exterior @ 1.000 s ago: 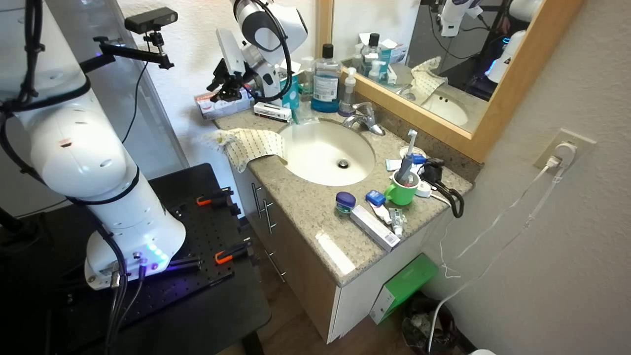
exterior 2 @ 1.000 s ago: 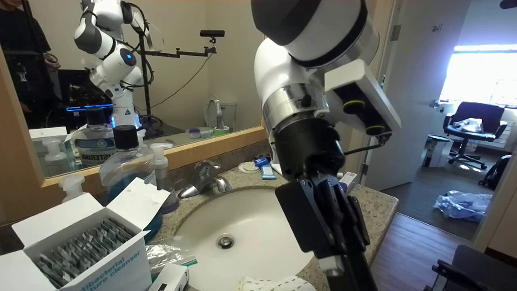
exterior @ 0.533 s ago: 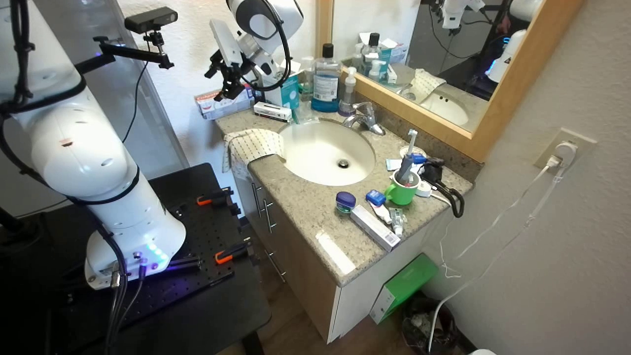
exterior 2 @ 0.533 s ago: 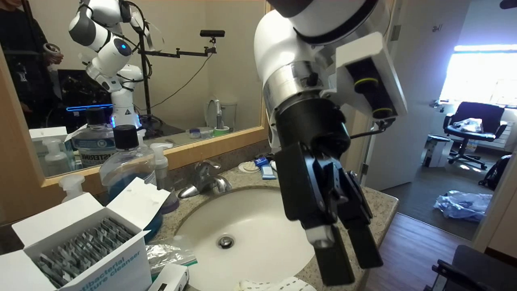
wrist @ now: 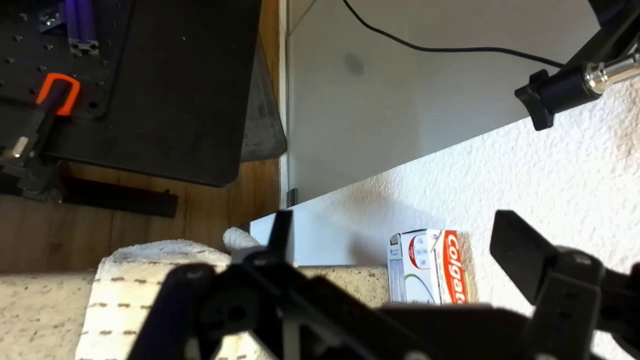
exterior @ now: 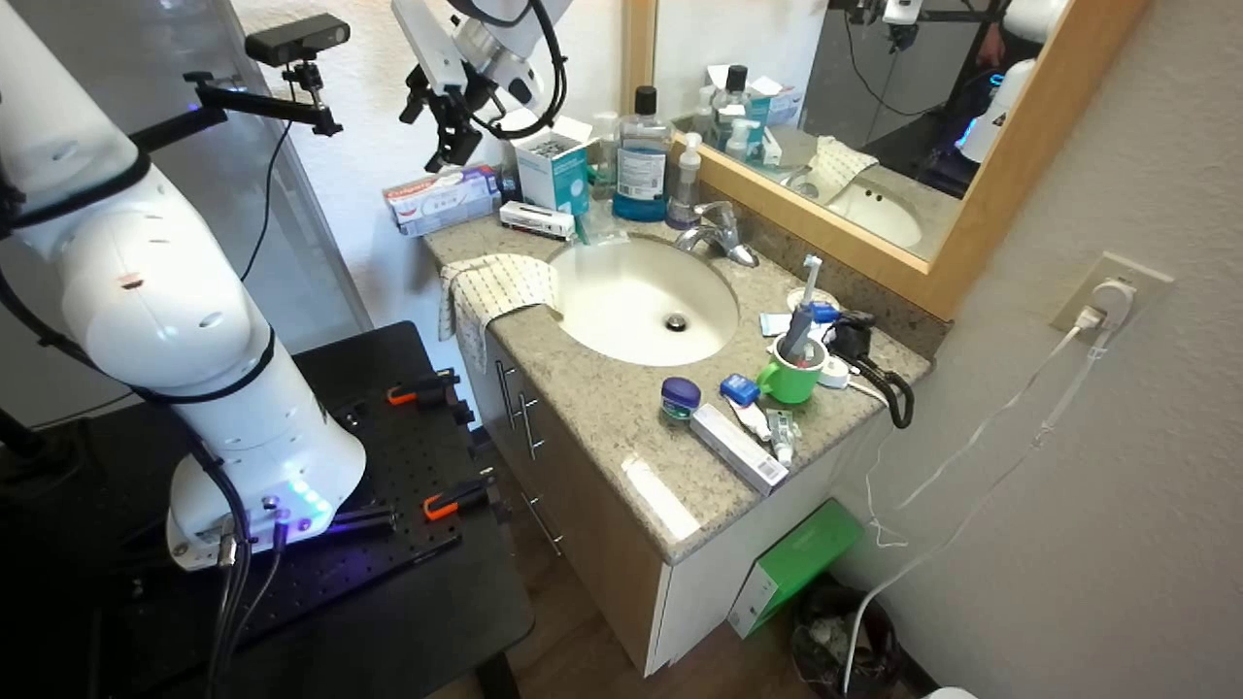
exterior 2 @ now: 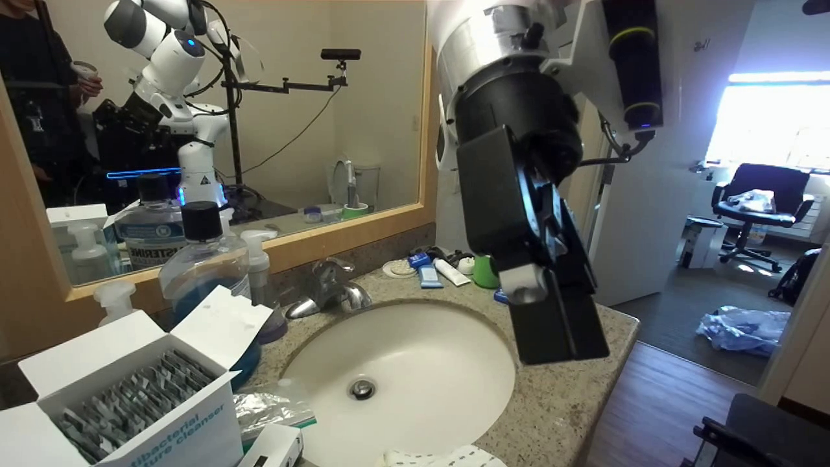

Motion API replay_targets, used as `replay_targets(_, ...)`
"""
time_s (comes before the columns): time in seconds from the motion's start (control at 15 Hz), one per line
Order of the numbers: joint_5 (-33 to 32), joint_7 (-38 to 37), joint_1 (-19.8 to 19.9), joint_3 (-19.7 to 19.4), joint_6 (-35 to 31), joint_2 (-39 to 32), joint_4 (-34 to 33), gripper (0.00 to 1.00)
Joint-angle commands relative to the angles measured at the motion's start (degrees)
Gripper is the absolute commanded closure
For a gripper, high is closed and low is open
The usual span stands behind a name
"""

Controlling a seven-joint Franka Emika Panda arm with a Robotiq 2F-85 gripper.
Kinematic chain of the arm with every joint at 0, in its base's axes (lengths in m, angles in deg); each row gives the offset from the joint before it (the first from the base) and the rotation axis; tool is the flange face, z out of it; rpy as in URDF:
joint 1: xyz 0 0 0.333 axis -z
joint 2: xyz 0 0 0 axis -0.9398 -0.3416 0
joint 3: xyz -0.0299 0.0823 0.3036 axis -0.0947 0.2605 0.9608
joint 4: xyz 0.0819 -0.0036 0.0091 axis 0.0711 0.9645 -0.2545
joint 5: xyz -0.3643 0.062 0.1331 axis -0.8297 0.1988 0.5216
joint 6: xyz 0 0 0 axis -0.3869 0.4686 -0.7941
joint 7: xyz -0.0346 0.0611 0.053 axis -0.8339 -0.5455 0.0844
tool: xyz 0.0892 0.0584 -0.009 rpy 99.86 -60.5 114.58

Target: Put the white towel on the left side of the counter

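Observation:
The white towel [exterior: 500, 283], patterned with rows of small dark dashes, lies on the speckled counter [exterior: 602, 413] beside the sink. Part of it hangs over the counter's front edge, and another edge reaches the basin rim. Only a strip of the towel [exterior 2: 447, 458] shows at the bottom of an exterior view. My gripper [exterior: 432, 131] is in the air above and apart from the towel, near the wall. In the wrist view the gripper [wrist: 392, 225] has its fingers wide apart with nothing between them; the towel [wrist: 125, 300] lies below, partly hidden by the gripper.
A Colgate box [exterior: 442, 201], an open carton [exterior: 555, 175], a small white box [exterior: 537, 220] and a mouthwash bottle [exterior: 641, 160] stand at the counter's far end. Beyond the sink [exterior: 646, 301] are a green mug [exterior: 789, 377] and toiletries. The mirror [exterior: 825, 107] borders the back.
The jaws have spread and let go of the towel, whose raised end has dropped over the front edge. My gripper has risen away from it and turned somewhat.

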Motion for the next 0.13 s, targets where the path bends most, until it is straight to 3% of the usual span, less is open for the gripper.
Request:
replay_targets(0.0, -0.03, -0.01, 0.05, -0.02, 0.09, -0.18, -0.04, 0.0)
replay_targets(0.07, -0.03, -0.01, 0.07, -0.04, 0.09, -0.47, -0.04, 0.0)
